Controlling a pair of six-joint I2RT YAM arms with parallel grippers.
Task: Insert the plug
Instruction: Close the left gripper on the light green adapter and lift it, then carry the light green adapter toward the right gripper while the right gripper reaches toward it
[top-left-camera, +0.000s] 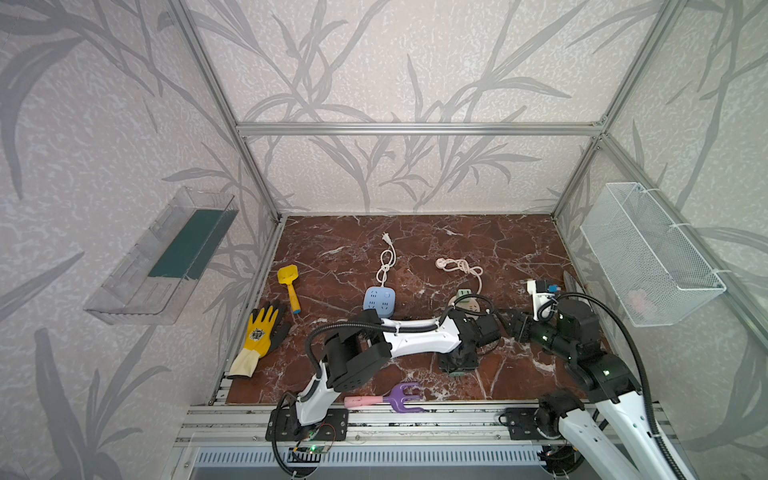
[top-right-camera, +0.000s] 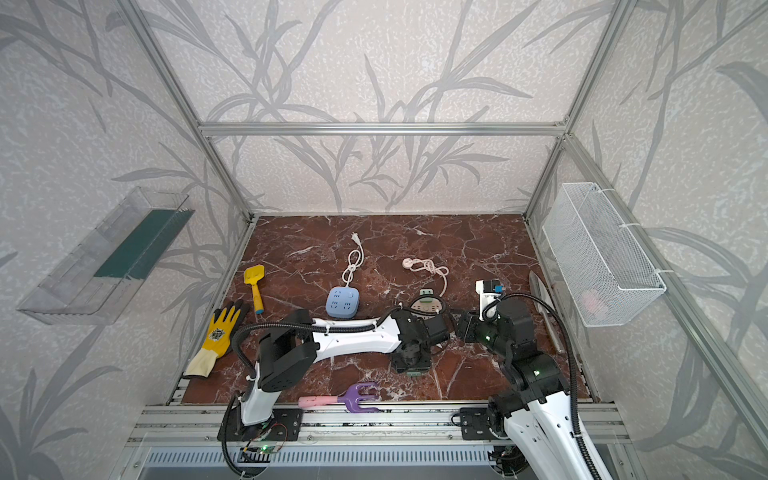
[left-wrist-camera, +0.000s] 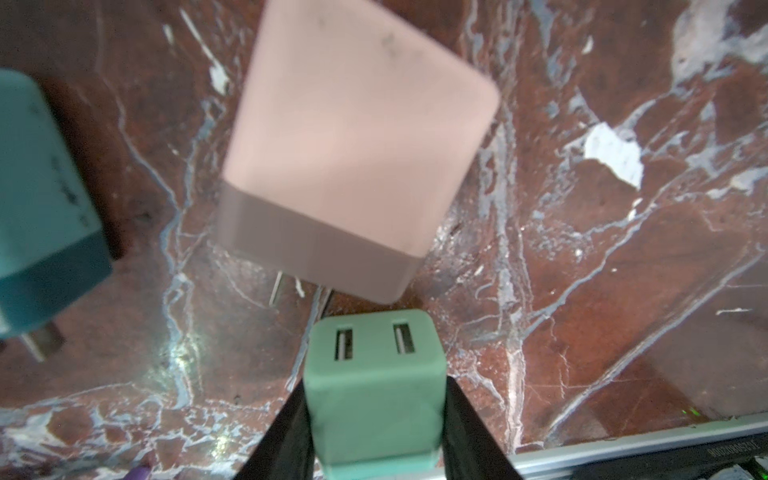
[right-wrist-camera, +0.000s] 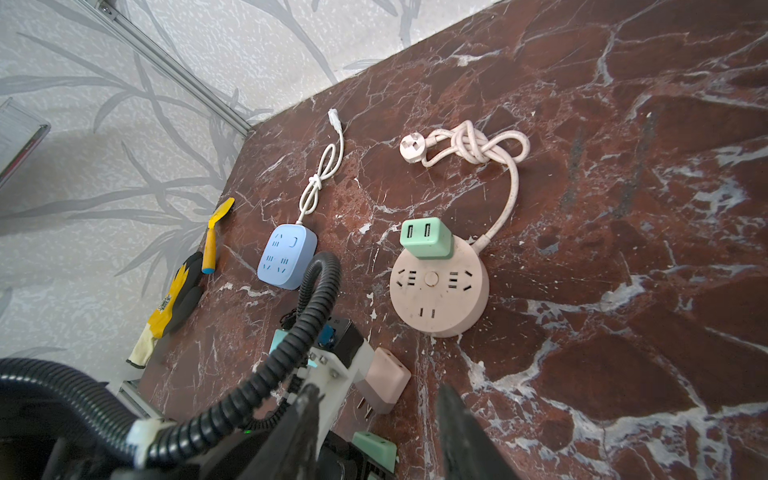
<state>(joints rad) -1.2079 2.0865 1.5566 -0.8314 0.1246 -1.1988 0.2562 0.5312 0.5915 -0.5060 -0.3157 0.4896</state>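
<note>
In the left wrist view a mint-green plug (left-wrist-camera: 374, 345) with two USB slots sits between the black fingers (left-wrist-camera: 291, 428) of my left gripper (left-wrist-camera: 374, 395), which stand part open on both its sides. In both top views that gripper (top-left-camera: 457, 365) (top-right-camera: 412, 365) points down near the table's middle front. Behind it lies a round pink power strip (right-wrist-camera: 438, 291) (top-left-camera: 471, 306) with another green plug (right-wrist-camera: 426, 237) seated in it. My right gripper (right-wrist-camera: 376, 390) (top-left-camera: 513, 326) hovers open and empty, just right of the left wrist.
A pink adapter (left-wrist-camera: 353, 145) (right-wrist-camera: 384, 380) and a teal adapter (left-wrist-camera: 41, 187) lie beside the plug at my left gripper. A blue power strip (top-left-camera: 379, 300), yellow glove (top-left-camera: 262, 332), yellow scoop (top-left-camera: 289, 286) and purple rake (top-left-camera: 395, 399) lie to the left and front. A wire basket (top-left-camera: 648, 253) hangs on the right wall.
</note>
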